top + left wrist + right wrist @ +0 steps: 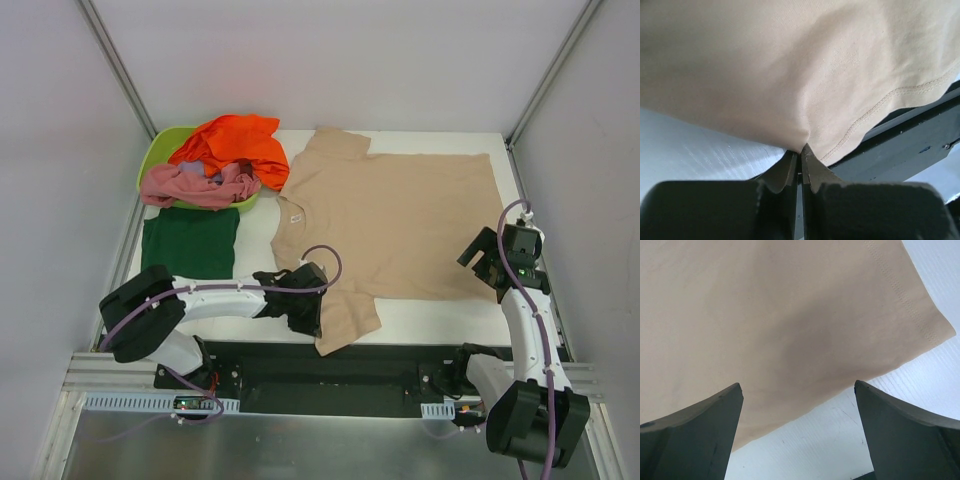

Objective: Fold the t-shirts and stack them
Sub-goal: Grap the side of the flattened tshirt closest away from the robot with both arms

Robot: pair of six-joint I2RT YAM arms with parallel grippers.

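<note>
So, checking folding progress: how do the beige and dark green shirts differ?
The beige t-shirt lies spread open, sleeves out; the dark green t-shirt is folded into a compact rectangle. The left claw pinches the beige one's edge; nothing touches the green one. Both rest on the table.

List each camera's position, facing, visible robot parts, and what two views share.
Top external: above and behind the bases, looking down at the table; left arm and right arm show.
Left wrist: on the left arm, facing the beige t-shirt; left pincer shut on it.
Right wrist: on the right arm, facing its hem corner; right pincer open.
Both wrist views share that shirt.
</note>
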